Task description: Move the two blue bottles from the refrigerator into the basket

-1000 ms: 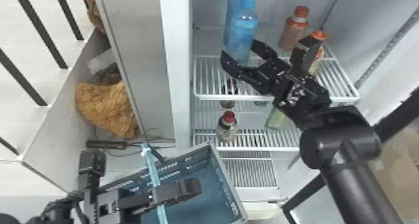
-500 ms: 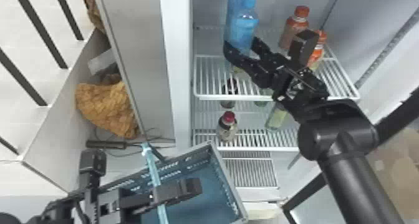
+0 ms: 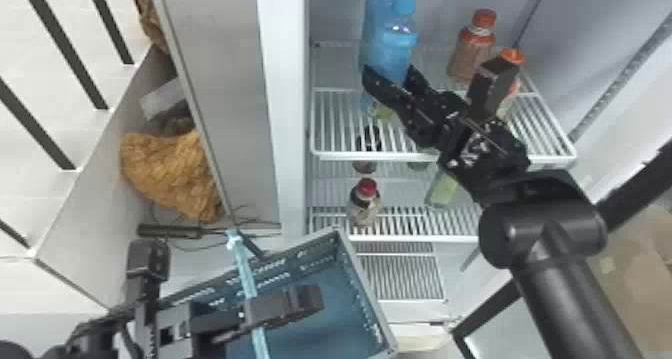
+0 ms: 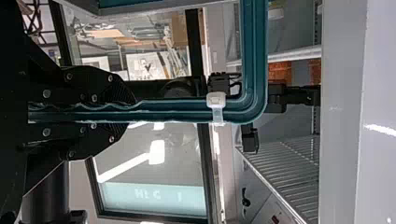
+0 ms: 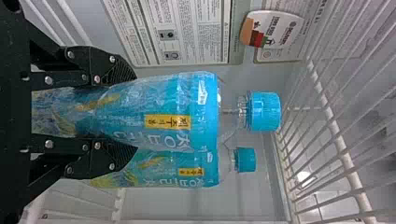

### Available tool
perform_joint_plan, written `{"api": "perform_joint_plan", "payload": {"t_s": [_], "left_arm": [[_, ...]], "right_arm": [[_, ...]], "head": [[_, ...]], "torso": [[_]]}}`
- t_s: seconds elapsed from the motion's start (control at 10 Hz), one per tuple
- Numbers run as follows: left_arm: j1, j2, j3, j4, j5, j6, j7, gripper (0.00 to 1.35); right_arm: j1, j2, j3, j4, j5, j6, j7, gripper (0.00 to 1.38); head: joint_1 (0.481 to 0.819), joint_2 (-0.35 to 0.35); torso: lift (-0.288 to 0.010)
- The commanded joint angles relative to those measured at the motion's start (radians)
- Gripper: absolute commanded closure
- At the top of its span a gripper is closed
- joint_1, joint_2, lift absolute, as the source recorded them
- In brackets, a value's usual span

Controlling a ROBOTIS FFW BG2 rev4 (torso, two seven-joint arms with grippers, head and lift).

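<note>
- In the fridge [image 3: 283,108], the right gripper [image 3: 390,76] is squeezing the front blue bottle [image 5: 182,112] between its fingers.
- Just beside it, the other blue bottle [image 5: 163,171] is standing on the shelf [image 3: 370,156].
- Lower down, the left gripper [image 3: 307,303] is pinching the handle [image 3: 246,270] of the basket [image 3: 369,295].

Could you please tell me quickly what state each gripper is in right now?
Left gripper: closed on the teal handle.
Right gripper: closed around a blue bottle, one finger on either side.
</note>
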Motion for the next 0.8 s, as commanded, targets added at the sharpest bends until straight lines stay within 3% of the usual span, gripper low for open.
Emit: {"api": "perform_joint_plan", "payload": {"t_s": [0.0,0.4,0.7], "left_arm": [[0.000,0.000,0.000,0.000,0.002,0.000,0.000,1.20],[0.005,0.000,0.000,0.000,0.004,0.000,0.000,1.20],[0.005,-0.002,-0.002,0.000,0.000,0.000,0.002,1.20]], "right_arm": [[0.061,-0.003,-0.022,-0.081,0.008,-0.004,0.005,1.28],[0.265,-0.006,-0.094,-0.397,0.006,0.099,0.011,1.28],[0.405,-0.009,-0.128,-0.567,-0.010,0.200,0.042,1.28]], "head": [[0.695,-0.079],[0.695,-0.102],[0.695,-0.108]], "torso": [[-0.010],[-0.010],[-0.010]]}}
